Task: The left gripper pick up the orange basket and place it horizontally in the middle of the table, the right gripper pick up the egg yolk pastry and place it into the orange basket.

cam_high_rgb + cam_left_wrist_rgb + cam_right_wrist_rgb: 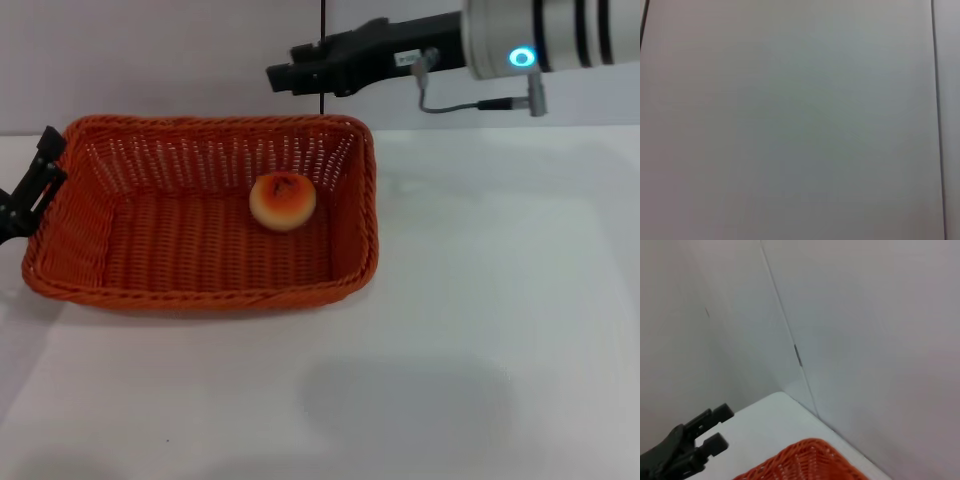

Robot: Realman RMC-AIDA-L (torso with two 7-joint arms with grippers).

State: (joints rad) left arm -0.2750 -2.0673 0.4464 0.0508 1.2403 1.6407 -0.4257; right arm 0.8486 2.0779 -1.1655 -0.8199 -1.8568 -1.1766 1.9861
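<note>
The white worktop (480, 300) spreads wide below me, bare over most of its near and right part. On its left half sits the orange basket (205, 270), lying flat with its long side across my view and its braided rim facing up. In my right wrist view only one corner of that basket (810, 460) shows, against the pale wall panels behind the worktop.

My right arm reaches in from the upper right, held high and level above the far edge of the worktop. Its black tool, my right tool (285, 76), hangs above the basket's far rim, well clear of it, and I cannot tell whether its fingers stand apart or together.

My left tool (45, 165) is at the left edge, just beside the basket's left end near the rim. In my right wrist view the same left tool (715, 427) shows two dark prongs with a gap between them, gripping nothing.

The egg yolk pastry (283, 201) rests inside the basket on its woven floor, toward the far right part, glazed top upward.
</note>
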